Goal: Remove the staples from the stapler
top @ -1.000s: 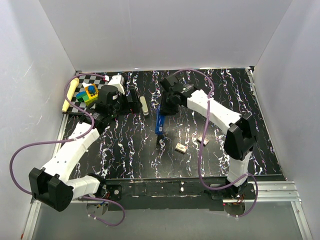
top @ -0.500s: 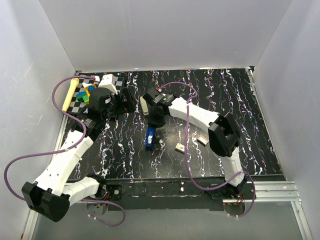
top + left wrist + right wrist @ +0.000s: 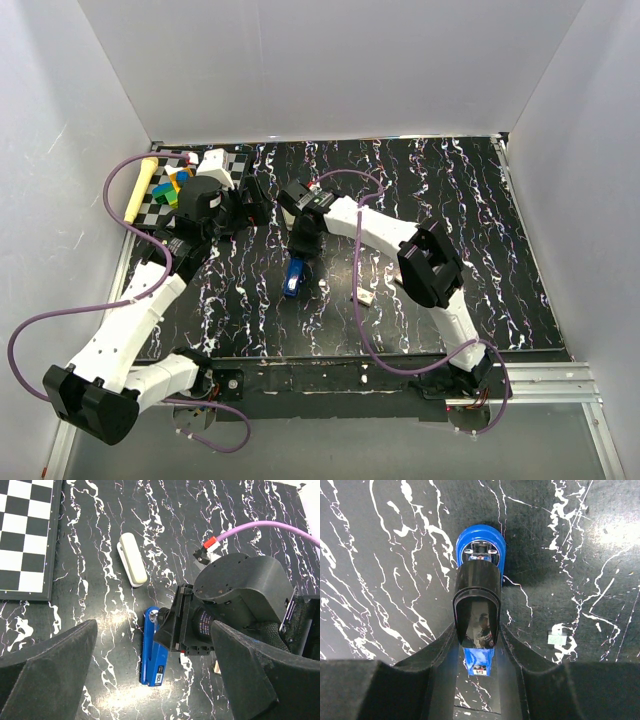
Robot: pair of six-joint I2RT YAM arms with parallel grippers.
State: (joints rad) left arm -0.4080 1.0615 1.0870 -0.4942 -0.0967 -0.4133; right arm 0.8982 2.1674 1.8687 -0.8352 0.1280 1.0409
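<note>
Blue stapler (image 3: 478, 587) in right gripper (image 3: 477, 632) (grip hidden overhead).

You have bright, even overhead light throughout. Glare patches mark the glossy counter (image 3: 615, 532) in both wrist views, where the foreground fingers (image 3: 45, 665) are out of focus.
</note>
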